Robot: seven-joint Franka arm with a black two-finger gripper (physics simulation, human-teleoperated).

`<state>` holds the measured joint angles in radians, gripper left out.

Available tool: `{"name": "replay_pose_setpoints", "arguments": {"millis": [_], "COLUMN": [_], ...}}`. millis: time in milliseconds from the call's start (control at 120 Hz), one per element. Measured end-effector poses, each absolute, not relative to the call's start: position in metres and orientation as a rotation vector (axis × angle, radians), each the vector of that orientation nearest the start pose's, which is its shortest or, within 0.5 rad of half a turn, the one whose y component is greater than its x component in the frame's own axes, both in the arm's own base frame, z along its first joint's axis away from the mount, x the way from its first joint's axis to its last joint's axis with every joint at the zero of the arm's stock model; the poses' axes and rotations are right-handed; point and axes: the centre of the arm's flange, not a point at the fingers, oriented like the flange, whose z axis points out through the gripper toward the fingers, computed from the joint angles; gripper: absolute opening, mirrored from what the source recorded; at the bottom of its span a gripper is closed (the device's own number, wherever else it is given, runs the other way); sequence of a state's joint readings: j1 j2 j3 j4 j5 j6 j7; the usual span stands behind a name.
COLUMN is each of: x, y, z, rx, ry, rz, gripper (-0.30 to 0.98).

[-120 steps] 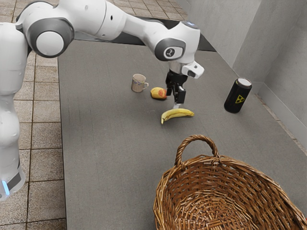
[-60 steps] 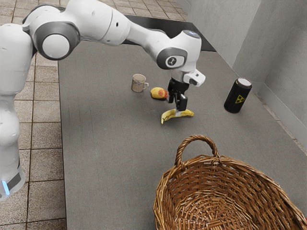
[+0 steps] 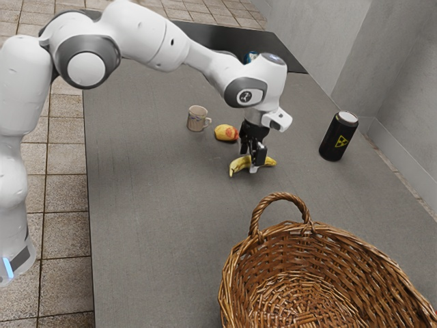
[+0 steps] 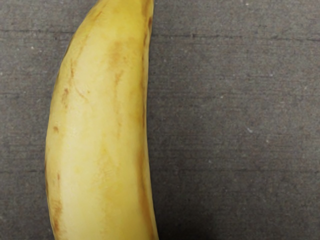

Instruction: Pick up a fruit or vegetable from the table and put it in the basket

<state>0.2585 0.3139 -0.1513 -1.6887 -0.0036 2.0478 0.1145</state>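
In the exterior view my gripper [image 3: 253, 162] is down at the middle of the yellow banana [image 3: 238, 165], its fingers open and straddling it. The near finger covers part of the peel, and the far fingertip is hidden. Seen from the wrist, the banana [image 4: 102, 125] lies lengthwise under the hand on the grey table. A yellow and red fruit [image 3: 225, 132] rests just behind the gripper. The brown wicker basket [image 3: 235, 266] stands at the front, with its handle raised on the side toward the banana.
A patterned mug [image 3: 196, 120] stands beyond the fruit, toward the exterior view's left. On the exterior view's right is a black can [image 3: 339, 137] near the table edge. Something blue [image 3: 250, 57] peeks out behind the hand, and a grey wall runs along the right.
My hand has come down, bringing the fingers from above the banana to either side of it. The blue item behind the hand has come into sight. The banana has stayed put.
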Motion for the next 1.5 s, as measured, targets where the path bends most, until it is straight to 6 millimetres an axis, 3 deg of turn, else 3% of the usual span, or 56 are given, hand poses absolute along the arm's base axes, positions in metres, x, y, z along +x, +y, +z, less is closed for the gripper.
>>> {"name": "replay_pose_setpoints", "arguments": {"millis": [367,617,825,908,1017,1142,1217,1275,1358,1500], "x": [0.65,0.651,0.651,0.644,0.618,0.583,0.555,0.537,0.519,0.499], "y": [0.08,0.081,0.083,0.083,0.077,0.045,0.019,-0.028,-0.101,-0.154], "z": [0.413,0.41,0.42,0.462,0.558,0.649,0.688,0.705,0.706,0.71], "rx": [-3.187,-3.185,-3.173,-3.151,-3.114,-3.088,-3.078,-3.091,-3.113,-3.137], "ry": [-0.01,-0.01,-0.009,-0.013,-0.02,0.04,0.097,0.221,0.436,0.599], "rz": [-0.087,-0.087,-0.12,-0.214,-0.395,-0.516,-0.539,-0.528,-0.471,-0.418], "gripper": [0.59,0.25,0.17,0.16,0.16,0.16,0.16,0.17,0.16,0.16]}}
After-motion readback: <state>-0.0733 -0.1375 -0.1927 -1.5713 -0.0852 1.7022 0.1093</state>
